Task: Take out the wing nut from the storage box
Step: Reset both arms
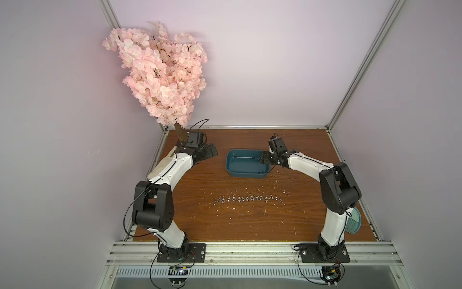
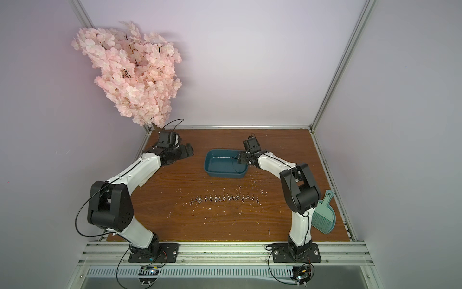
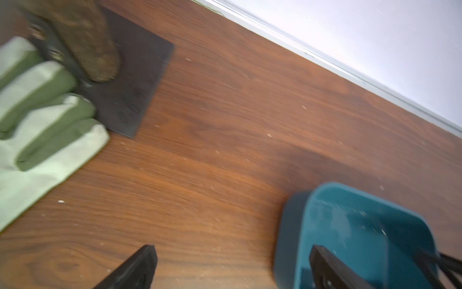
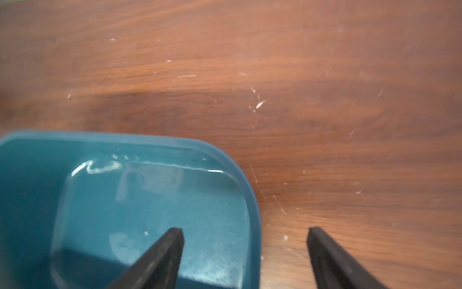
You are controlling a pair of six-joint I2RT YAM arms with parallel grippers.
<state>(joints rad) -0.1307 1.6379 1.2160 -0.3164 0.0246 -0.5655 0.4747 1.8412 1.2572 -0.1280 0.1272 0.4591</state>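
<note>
Both left fingers [image 3: 135,270] and right fingers [image 4: 160,260] gape wide, right ones straddling storage box [image 4: 30,187] rim.

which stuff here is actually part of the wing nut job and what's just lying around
Part of the job:
- storage box
- wing nuts, in a row in front of the box
- right gripper, open, straddling the box's rim

Just lying about:
- blossom tree
- glove
- dustpan
</note>
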